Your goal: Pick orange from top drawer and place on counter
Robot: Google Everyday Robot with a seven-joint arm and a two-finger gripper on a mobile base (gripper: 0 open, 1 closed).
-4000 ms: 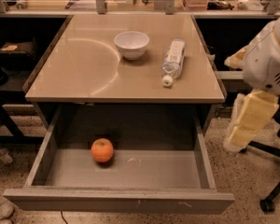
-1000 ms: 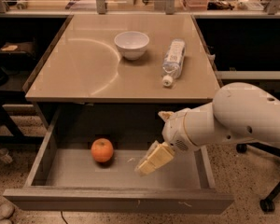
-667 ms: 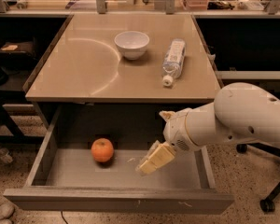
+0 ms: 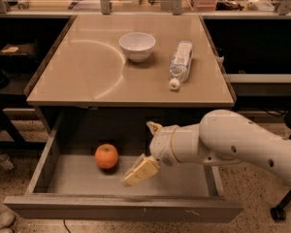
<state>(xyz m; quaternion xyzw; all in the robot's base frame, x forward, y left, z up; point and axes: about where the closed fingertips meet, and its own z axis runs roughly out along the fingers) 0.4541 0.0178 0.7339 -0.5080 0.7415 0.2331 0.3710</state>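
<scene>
The orange (image 4: 106, 156) lies on the floor of the open top drawer (image 4: 63, 176), left of the middle. My gripper (image 4: 139, 153) is inside the drawer, just right of the orange and a little apart from it. It is open and empty, with one cream finger (image 4: 141, 171) low over the drawer floor and the other finger (image 4: 153, 127) higher up near the drawer's back. The white arm reaches in from the right. The beige counter (image 4: 87, 72) is above the drawer.
A white bowl (image 4: 137, 46) stands on the counter at the back middle. A clear plastic bottle (image 4: 180, 63) lies on its side to the right of it. Dark shelves and chair legs flank the table. The drawer's front panel (image 4: 121, 210) is nearest the camera.
My gripper came from outside on the right into the drawer, and over the last second it moved left, closer to the orange. The orange has not moved.
</scene>
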